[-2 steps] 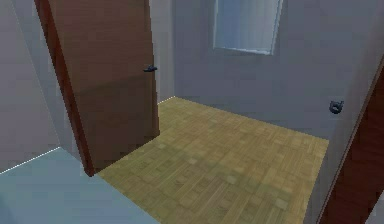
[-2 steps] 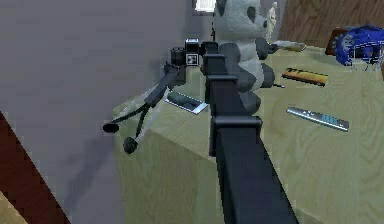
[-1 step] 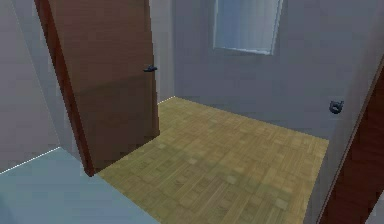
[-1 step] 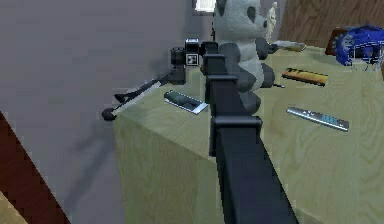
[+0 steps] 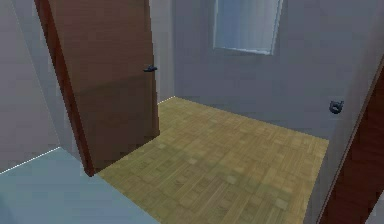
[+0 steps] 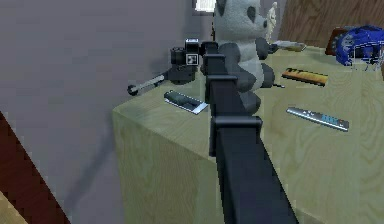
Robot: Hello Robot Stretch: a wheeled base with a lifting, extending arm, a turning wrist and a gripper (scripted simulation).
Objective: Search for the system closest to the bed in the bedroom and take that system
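Wooden tabletop (image 6: pixel 275 100) lies behind the claw (image 6: pixel 150 82), tips indistinct; whether it holds anything cannot be told.

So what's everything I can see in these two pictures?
door: one, brown, open, forward view's left
window: one, pale, far wall
floor: one, tan wood, past door
table: one, tan, arm side view
plush toy: one, grey-white, on table
flat dark bars: two, on table, beside arm and at right
orange-brown flat thing: one, on table
blue thing: one, table's far right
arm: one, dark, from bottom edge
gripper: one, dark, table's left edge
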